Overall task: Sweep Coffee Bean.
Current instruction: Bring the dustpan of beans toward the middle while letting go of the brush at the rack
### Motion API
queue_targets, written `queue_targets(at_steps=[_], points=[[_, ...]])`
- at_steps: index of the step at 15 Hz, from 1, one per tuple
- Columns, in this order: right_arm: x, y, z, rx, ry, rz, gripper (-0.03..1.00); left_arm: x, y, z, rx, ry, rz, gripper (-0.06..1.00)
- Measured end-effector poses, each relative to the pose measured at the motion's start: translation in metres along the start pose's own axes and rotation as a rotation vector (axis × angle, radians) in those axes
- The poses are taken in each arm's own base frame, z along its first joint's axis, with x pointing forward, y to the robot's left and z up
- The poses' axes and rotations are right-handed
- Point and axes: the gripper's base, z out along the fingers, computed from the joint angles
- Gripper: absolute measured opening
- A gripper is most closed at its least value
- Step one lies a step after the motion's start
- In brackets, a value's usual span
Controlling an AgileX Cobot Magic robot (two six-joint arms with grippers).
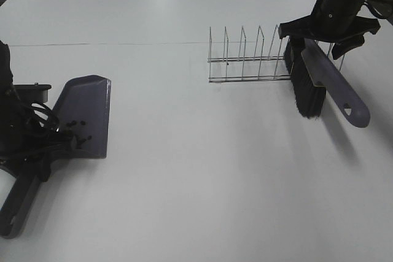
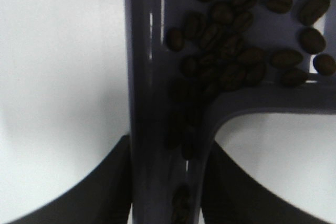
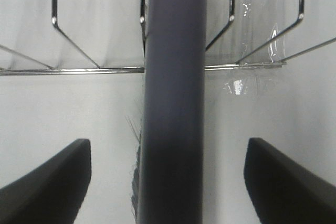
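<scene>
The coffee beans (image 1: pixel 77 132) lie in a heap at the back of the grey-purple dustpan (image 1: pixel 86 105), which rests on the white table at the left. In the left wrist view the beans (image 2: pixel 231 51) fill the pan's corner and spill down the handle channel (image 2: pixel 142 77). My left gripper (image 1: pixel 46 145) is shut on the dustpan's handle, with a finger (image 2: pixel 105 187) on each side. The brush (image 1: pixel 334 84), with black bristles (image 1: pixel 305 90), leans at the right end of the wire rack (image 1: pixel 245 59). My right gripper (image 1: pixel 319 32) is open around its handle (image 3: pixel 173 103), fingers (image 3: pixel 47 182) well apart.
The wire rack's bars (image 3: pixel 79 69) run behind the brush handle, with a piece of clear tape (image 3: pixel 252 74) on its base rail. A thin seam line (image 1: pixel 110 43) crosses the table at the back. The table's front edge is out of view.
</scene>
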Motion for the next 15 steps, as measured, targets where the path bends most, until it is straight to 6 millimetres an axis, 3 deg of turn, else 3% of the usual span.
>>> queue_targets(at_steps=[4,7,10,11,15], points=[[-0.005,-0.002,-0.024,-0.006,-0.050,0.004,0.72,0.000,0.000,0.000,0.001,-0.002,-0.001,0.33],[-0.009,-0.006,-0.070,-0.014,-0.126,0.010,0.72,-0.008,-0.002,0.000,0.006,-0.016,-0.002,0.33],[-0.005,-0.012,-0.122,-0.012,-0.173,-0.005,0.72,-0.030,-0.009,0.000,0.019,-0.008,-0.011,0.33],[-0.003,-0.013,-0.130,-0.012,-0.183,-0.007,0.72,-0.037,-0.011,0.001,0.028,0.001,-0.011,0.33],[0.039,-0.023,-0.175,-0.013,-0.201,-0.012,0.72,-0.056,-0.021,0.003,0.083,-0.009,0.006,0.33]])
